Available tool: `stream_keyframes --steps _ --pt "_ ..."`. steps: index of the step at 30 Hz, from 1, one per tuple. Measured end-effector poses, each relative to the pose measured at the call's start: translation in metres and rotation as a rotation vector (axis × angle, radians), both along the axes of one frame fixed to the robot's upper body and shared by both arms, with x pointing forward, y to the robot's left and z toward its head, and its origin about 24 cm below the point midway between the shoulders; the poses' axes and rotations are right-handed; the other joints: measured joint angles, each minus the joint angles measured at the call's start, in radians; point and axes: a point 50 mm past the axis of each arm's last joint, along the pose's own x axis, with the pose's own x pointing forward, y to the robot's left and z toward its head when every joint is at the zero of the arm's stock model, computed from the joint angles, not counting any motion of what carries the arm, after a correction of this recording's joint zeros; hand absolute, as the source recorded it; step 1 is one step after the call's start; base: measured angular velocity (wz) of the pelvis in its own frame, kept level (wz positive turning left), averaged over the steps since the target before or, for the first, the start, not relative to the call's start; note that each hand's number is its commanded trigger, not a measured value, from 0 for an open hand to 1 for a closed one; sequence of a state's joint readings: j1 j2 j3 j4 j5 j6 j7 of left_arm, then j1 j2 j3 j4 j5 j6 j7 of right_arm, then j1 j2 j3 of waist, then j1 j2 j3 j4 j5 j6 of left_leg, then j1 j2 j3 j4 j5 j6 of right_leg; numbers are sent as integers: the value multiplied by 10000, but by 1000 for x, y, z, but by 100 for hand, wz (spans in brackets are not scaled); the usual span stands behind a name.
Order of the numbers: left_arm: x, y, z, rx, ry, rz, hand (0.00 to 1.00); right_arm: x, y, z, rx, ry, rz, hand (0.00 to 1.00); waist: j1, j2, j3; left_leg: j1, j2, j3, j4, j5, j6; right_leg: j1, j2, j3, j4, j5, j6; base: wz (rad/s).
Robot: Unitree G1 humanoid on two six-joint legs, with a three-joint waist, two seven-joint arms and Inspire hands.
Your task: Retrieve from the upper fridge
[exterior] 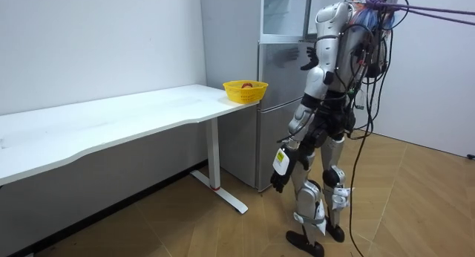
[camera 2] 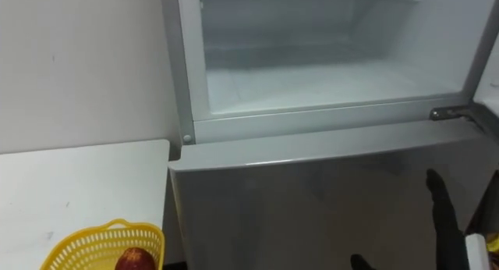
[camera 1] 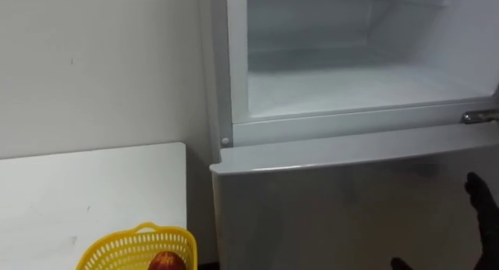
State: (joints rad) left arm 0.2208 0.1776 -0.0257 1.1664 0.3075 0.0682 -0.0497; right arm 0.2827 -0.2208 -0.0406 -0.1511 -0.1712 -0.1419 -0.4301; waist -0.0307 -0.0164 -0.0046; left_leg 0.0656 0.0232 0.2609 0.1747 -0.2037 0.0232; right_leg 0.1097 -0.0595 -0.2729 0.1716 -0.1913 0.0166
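Note:
The upper fridge compartment [camera 1: 351, 83] stands open, and its white floor and shelves look bare. My right hand [camera 1: 483, 207] is open, its dark fingers straight and pointing up in front of the closed lower door [camera 1: 327, 207]; it holds nothing. In the room view that right hand [exterior: 306, 60] is raised just below the divider between the compartments. My left hand [exterior: 278, 179] hangs low by my thigh, relaxed and holding nothing. I stand close to the fridge [exterior: 278, 101].
A yellow mesh basket [camera 1: 117, 250] with a red fruit [camera 1: 166, 262] in it sits on the corner of the white table [camera 1: 78, 192], left of the fridge. The upper door [camera 2: 485, 51] is swung out to the right on its metal hinge [camera 1: 479, 116].

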Motion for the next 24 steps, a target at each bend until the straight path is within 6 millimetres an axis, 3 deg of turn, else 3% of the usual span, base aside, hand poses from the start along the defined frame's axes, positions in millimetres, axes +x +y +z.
stream_keyframes --steps 7,12,24 --pt "4 0 0 5 22 43 0 -8 3 -22 596 1190 186 0 0 82 0 -38 12 116 -26 -4 -1 -178 16 229 5 3 -7 -7" --pt "9 -1 0 -39 -92 38 0 -18 7 -66 1446 3200 315 0 6 59 -32 -29 10 147 12 -3 -1 -209 17 239 30 5 -8 -2" --pt "1 -7 -2 -152 142 279 0 -51 7 -119 1956 5950 169 0 1 222 -4 34 6 148 -13 -6 -5 -120 23 240 1 5 -7 0"
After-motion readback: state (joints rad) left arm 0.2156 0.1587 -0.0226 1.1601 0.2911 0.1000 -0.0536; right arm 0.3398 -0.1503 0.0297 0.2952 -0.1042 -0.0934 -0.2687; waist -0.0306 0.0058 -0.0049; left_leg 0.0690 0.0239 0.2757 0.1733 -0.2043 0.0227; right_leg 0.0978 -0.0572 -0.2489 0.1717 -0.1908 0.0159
